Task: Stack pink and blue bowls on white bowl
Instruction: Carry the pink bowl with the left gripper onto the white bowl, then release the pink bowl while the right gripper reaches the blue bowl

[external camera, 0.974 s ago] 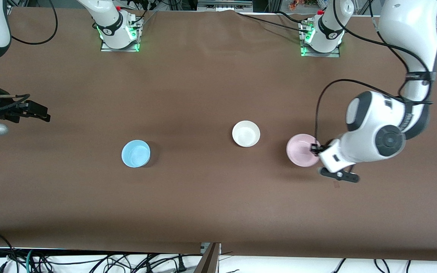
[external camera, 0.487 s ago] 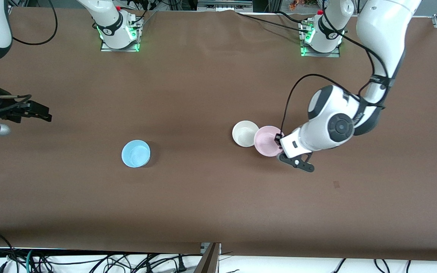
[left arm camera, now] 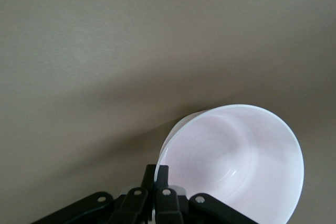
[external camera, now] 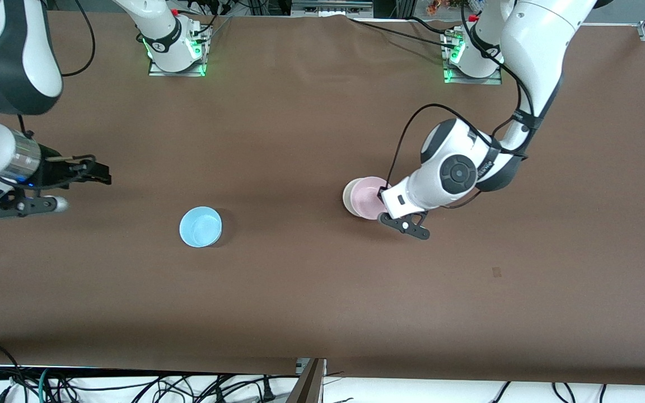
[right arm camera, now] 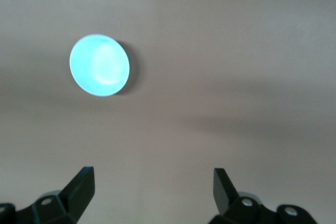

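Observation:
The pale pink bowl [external camera: 368,201] is pinched by its rim in my left gripper [external camera: 383,193], directly over the white bowl [external camera: 347,195], which shows only as a crescent of rim. I cannot tell whether the two bowls touch. In the left wrist view, the shut fingers [left arm camera: 156,174] clamp the pink bowl's [left arm camera: 236,166] rim. The sky blue bowl [external camera: 200,226] sits alone on the table toward the right arm's end. My right gripper [external camera: 104,178] is open and empty above bare table, apart from the blue bowl. The right wrist view shows the blue bowl [right arm camera: 100,65] ahead of the open right gripper [right arm camera: 155,182].
The brown table cover [external camera: 300,291] is bare round the bowls. The two arm bases [external camera: 177,50] [external camera: 473,56] stand at the edge farthest from the front camera. Cables hang below the edge nearest the front camera.
My left gripper has carried the pink bowl across the table toward the right arm's end until it sits over the white bowl. My right gripper has moved somewhat toward the blue bowl.

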Action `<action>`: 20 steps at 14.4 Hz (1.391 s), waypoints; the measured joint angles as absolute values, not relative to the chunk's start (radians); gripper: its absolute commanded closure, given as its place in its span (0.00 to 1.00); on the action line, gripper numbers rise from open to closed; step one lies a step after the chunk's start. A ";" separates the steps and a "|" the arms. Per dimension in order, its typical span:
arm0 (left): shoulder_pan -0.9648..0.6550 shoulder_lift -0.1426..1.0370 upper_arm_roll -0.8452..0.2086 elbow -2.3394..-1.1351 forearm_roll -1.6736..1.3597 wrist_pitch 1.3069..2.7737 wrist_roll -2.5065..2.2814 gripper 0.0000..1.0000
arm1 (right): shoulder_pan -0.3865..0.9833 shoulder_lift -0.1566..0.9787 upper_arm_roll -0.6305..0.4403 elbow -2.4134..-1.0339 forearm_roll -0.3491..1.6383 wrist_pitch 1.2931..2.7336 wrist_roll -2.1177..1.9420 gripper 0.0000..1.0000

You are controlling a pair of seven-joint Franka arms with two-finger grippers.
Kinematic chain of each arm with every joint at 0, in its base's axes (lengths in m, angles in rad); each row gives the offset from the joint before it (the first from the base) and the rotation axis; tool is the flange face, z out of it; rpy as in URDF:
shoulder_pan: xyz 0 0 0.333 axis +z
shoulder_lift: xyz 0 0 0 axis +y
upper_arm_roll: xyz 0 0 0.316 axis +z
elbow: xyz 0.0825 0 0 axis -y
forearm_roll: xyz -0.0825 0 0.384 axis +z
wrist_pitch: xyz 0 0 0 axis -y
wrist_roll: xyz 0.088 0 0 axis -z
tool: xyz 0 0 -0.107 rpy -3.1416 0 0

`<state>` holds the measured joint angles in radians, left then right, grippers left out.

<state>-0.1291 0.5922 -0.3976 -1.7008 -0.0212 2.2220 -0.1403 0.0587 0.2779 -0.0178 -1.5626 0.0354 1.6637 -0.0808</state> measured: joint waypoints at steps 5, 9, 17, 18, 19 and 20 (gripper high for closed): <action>-0.145 0.607 -0.397 -1.715 -0.021 2.246 -0.155 1.00 | 0.079 0.339 -0.008 -1.688 0.038 1.828 -0.082 0.00; -0.157 0.611 -0.397 -1.741 -0.021 2.258 -0.156 1.00 | 0.083 0.346 0.024 -1.865 0.038 2.104 -0.082 0.00; -0.168 0.626 -0.391 -1.798 -0.006 2.354 -0.156 1.00 | 0.104 0.461 0.039 -1.933 0.038 2.379 -0.082 0.01; -0.168 0.626 -0.391 -1.798 -0.006 2.355 -0.156 1.00 | 0.104 0.467 0.039 -1.922 0.038 2.382 -0.082 0.01; -0.167 0.626 -0.391 -1.798 -0.006 2.357 -0.156 1.00 | 0.104 0.473 0.039 -1.910 0.038 2.382 -0.082 0.01; -0.167 0.626 -0.390 -1.798 -0.006 2.357 -0.156 1.00 | 0.104 0.480 0.039 -1.897 0.038 2.382 -0.082 0.01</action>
